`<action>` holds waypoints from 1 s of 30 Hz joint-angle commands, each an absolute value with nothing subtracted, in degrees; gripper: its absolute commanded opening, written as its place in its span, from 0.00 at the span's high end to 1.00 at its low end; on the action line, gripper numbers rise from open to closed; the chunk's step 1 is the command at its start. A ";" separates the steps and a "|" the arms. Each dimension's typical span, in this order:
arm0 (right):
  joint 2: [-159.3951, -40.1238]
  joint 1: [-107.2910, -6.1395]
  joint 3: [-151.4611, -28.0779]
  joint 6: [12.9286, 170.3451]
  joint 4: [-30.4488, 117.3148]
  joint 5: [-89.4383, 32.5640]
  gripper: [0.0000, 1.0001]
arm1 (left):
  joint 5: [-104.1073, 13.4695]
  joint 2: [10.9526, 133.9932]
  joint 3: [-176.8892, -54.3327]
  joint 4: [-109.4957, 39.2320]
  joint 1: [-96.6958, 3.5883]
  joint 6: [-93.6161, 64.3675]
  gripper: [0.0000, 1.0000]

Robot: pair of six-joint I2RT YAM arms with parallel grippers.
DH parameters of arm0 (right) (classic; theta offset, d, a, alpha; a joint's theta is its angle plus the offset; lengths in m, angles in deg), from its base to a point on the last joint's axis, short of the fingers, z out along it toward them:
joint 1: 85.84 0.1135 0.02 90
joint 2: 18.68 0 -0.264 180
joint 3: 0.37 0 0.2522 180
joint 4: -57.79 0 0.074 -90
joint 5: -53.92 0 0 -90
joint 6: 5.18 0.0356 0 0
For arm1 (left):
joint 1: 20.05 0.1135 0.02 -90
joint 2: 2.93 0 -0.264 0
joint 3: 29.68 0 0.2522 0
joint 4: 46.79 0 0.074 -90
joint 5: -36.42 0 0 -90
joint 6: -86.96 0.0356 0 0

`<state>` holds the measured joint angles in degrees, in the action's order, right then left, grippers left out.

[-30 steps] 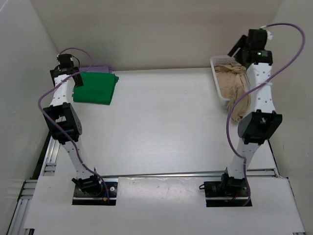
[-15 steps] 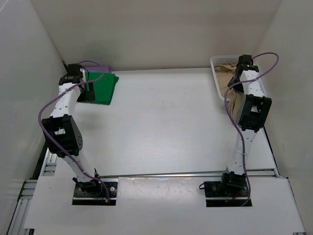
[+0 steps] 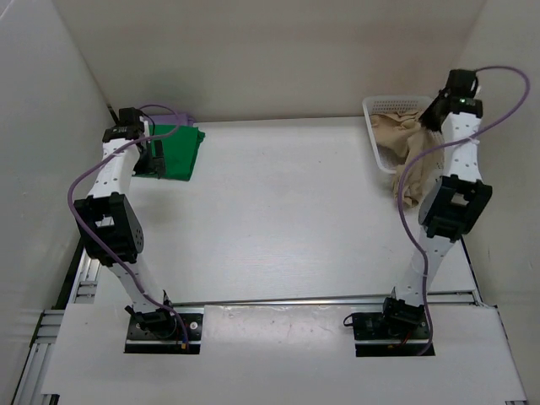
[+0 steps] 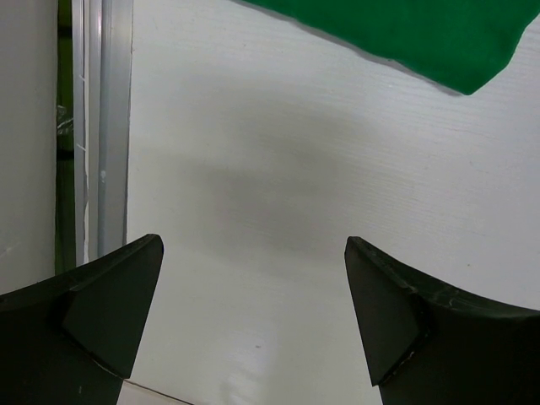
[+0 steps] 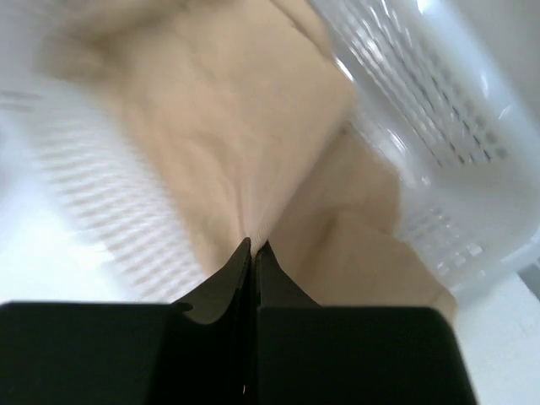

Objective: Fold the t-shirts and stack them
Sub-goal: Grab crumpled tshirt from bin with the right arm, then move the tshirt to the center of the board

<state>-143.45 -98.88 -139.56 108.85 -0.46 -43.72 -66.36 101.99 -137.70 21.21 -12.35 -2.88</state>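
Observation:
The tan t-shirt [image 3: 390, 135] lies bunched in the white mesh basket [image 3: 376, 106], and part of it hangs over the near rim. My right gripper [image 3: 429, 125] is shut on a fold of this tan t-shirt [image 5: 253, 126], its jaws pinching the cloth at their tips [image 5: 253, 245]. The green t-shirt [image 3: 175, 152] lies folded at the back left, with a strip of the lavender t-shirt [image 3: 182, 121] showing behind it. My left gripper [image 4: 253, 253] hangs open over bare table just beside a corner of the green t-shirt [image 4: 405, 34].
The basket wall [image 5: 439, 110] stands close on the right of my right gripper. An aluminium rail [image 4: 101, 126] runs along the table's left edge beside my left gripper. White walls enclose the table on three sides.
My right gripper has dropped into the basket and shut on the tan t-shirt, and its wrist now sits further right. The left gripper has moved to the green t-shirt's left edge, still open.

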 commanded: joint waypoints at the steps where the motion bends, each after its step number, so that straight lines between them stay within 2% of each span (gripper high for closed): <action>1: -126.89 -97.28 -146.50 110.39 9.38 -35.74 1.00 | -64.57 100.16 -138.72 21.73 -12.32 -3.04 0.00; 5: -114.76 -95.08 -144.66 112.06 12.11 -32.32 1.00 | -62.47 98.14 -137.57 21.20 -12.32 -3.04 0.00; 7: -110.89 -93.32 -142.11 112.95 14.92 -23.48 1.00 | -61.94 96.74 -137.05 21.20 -12.32 -3.04 0.00; 10: -103.69 -84.74 -140.97 114.70 20.02 -15.19 1.00 | -60.79 95.16 -136.52 21.20 -12.32 -3.04 0.00; 11: -102.80 -82.52 -140.44 115.49 23.34 -10.55 1.00 | -60.18 95.15 -136.52 21.20 -12.32 -3.04 0.00; 15: -101.56 -73.38 -137.72 119.44 26.44 -7.18 1.00 | -60.17 93.14 -136.52 21.82 -12.32 -3.04 0.00; 20: -104.62 -72.83 -129.54 121.91 26.98 -8.12 1.00 | -60.17 91.73 -137.13 23.75 -12.32 -3.04 0.00; 22: -112.25 -73.36 -133.54 122.88 21.46 -10.40 0.87 | -60.17 91.11 -137.13 24.28 -12.84 -3.04 0.00; 23: -116.02 -74.14 -136.97 123.40 19.18 -11.46 0.59 | -60.78 91.11 -137.13 24.28 -12.85 -3.04 0.00; 25: -131.04 -75.29 -146.88 123.41 12.49 -12.70 0.27 | -61.49 91.11 -137.13 24.80 -13.37 -3.04 0.00; 26: -136.48 -75.82 -157.29 124.71 11.08 -10.09 0.01 | -62.19 91.89 -137.13 24.80 -13.90 -3.04 0.00; 27: -145.59 -77.30 -161.31 126.20 6.63 -9.02 0.01 | -62.19 92.51 -137.66 24.80 -14.60 -3.04 0.00; 28: -148.12 -78.19 -163.61 128.65 3.98 -7.35 0.01 | -62.80 93.39 -138.36 26.98 -15.13 -3.04 0.00; 30: -145.89 -78.72 -158.49 125.37 -1.73 -6.62 0.01 | -62.29 95.76 -141.08 30.41 -17.15 -3.04 0.00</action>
<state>-146.88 -76.52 -159.23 124.61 13.85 -9.27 -61.98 94.87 -137.70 26.08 -14.64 -2.90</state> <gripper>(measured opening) 0.993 0.996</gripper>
